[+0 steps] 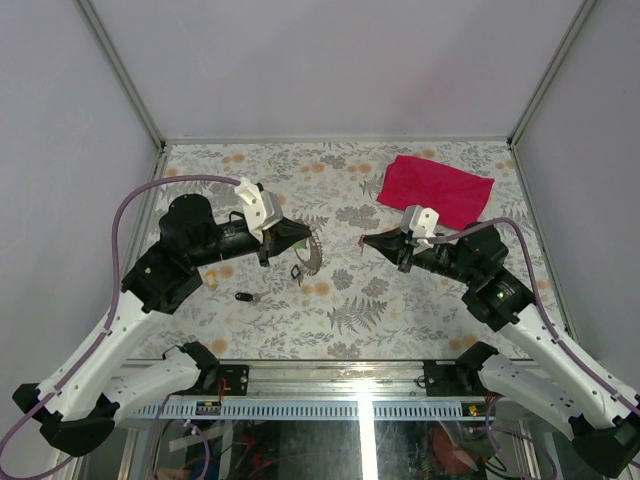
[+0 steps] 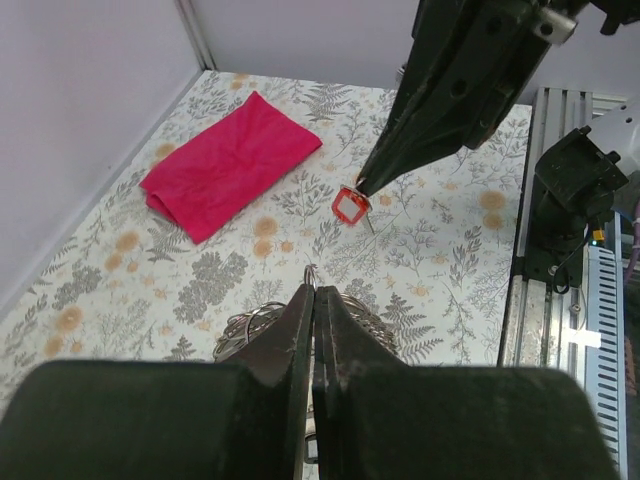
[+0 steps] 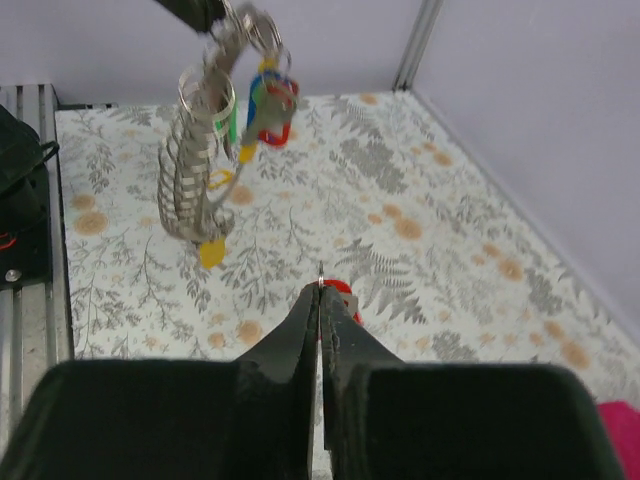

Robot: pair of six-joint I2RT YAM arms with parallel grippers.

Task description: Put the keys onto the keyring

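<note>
Floral worktop [image 1: 400, 300] below, the left fingers [image 2: 292, 345] pinch the keyring [image 3: 200, 170] hanging under them and the right fingers [image 3: 300, 340] pinch a red-tagged key [image 2: 350, 205] at their tips, which could twist loose against the ring.

the keyring [image 3: 200, 150], a bundle of silvery coiled rings carrying green, blue, red and yellow tags, hangs in the air from the closed left gripper [image 2: 312, 292], with a yellow tag lowest. one key [image 2: 350, 204] with a red square tag is pinched at the tip of the closed right gripper [image 2: 364, 184], its thin blade slanting down. a small black piece [image 1: 243, 296] lies flat on the table [image 1: 400, 310], well apart.
</note>
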